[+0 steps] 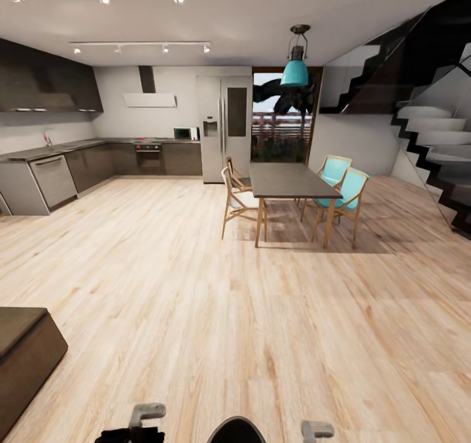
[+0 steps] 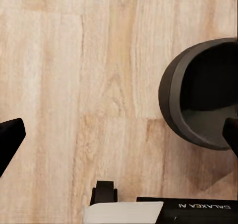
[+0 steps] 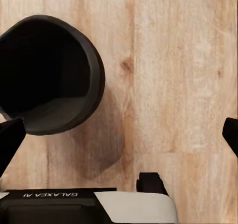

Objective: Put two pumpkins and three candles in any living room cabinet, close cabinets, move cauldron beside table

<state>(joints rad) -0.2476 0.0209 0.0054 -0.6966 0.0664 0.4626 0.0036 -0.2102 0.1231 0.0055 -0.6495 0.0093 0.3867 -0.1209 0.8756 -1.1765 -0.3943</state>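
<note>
The cauldron (image 1: 237, 430), a dark round pot with an open mouth, sits on the wood floor right in front of my base, at the bottom edge of the head view. The left wrist view has the cauldron (image 2: 203, 92) beside my left gripper (image 2: 119, 139), which is open with floor and part of the cauldron between its black fingertips (image 2: 10, 139). The right wrist view shows the cauldron (image 3: 49, 75) next to my open, empty right gripper (image 3: 119, 137). One corner of the low dark-brown cabinet (image 1: 26, 358) stands at the near left. The pumpkins and candles are out of view.
A dark dining table (image 1: 291, 180) with wooden and teal chairs (image 1: 347, 194) stands ahead to the right. Kitchen counters (image 1: 52, 168) and a fridge (image 1: 224, 125) line the far wall. A staircase (image 1: 432, 142) rises at the right. Wide wood floor (image 1: 196, 286) lies between.
</note>
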